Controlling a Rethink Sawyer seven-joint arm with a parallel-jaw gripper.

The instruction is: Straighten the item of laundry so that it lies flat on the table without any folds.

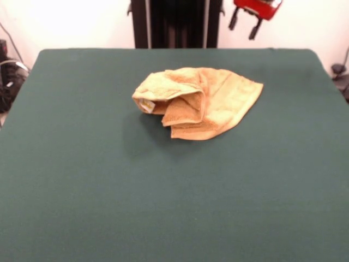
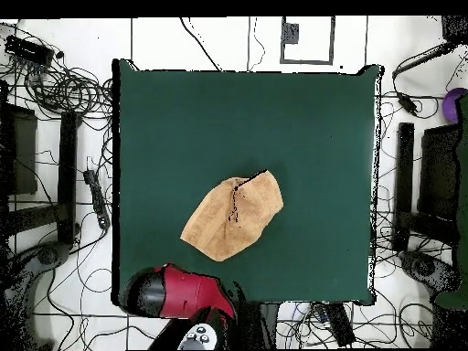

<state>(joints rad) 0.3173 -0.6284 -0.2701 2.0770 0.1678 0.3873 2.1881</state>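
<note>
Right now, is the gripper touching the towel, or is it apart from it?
Apart. In the front view the gripper hangs at the top edge, above the table's far side, with bare green cloth between it and the crumpled towel.

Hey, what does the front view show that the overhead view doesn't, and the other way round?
Only the front view shows the towel's layers: edges rolled and stacked over each other, with a small pale tag at its left end, and the open pincer raised behind the table's far edge. Only the overhead view shows the towel's whole outline, the table's four edges, the cables on the floor around it, and the red arm over the bottom edge. Both show the towel crumpled, not flat, near the table's middle, with nothing touching it.
</note>
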